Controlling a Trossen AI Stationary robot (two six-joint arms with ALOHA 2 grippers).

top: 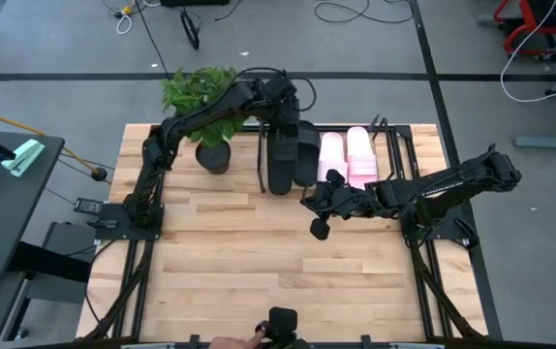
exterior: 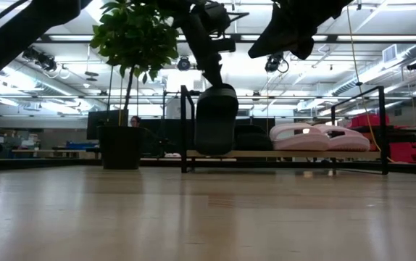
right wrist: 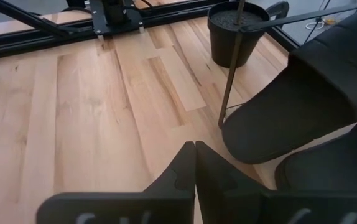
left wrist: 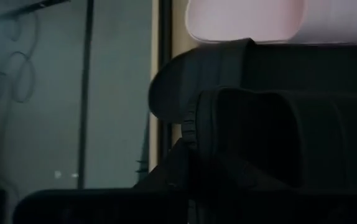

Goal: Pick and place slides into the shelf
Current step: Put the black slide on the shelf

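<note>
Three slides already lie in the shelf [top: 406, 136]: two pink slides [top: 348, 155] and one black slide [top: 306, 155]. Left gripper [top: 280, 124] grips the last black slide [top: 280, 165] over the shelf's left end, nearly seated; releasing comes next. Right gripper [right wrist: 194, 163], fingers closed and empty, hovers nearby.

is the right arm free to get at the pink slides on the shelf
Probably yes: the right pincer hangs shut and empty just in front of the pink slides, nothing between; the left pincer is over the black slide beside them.
</note>
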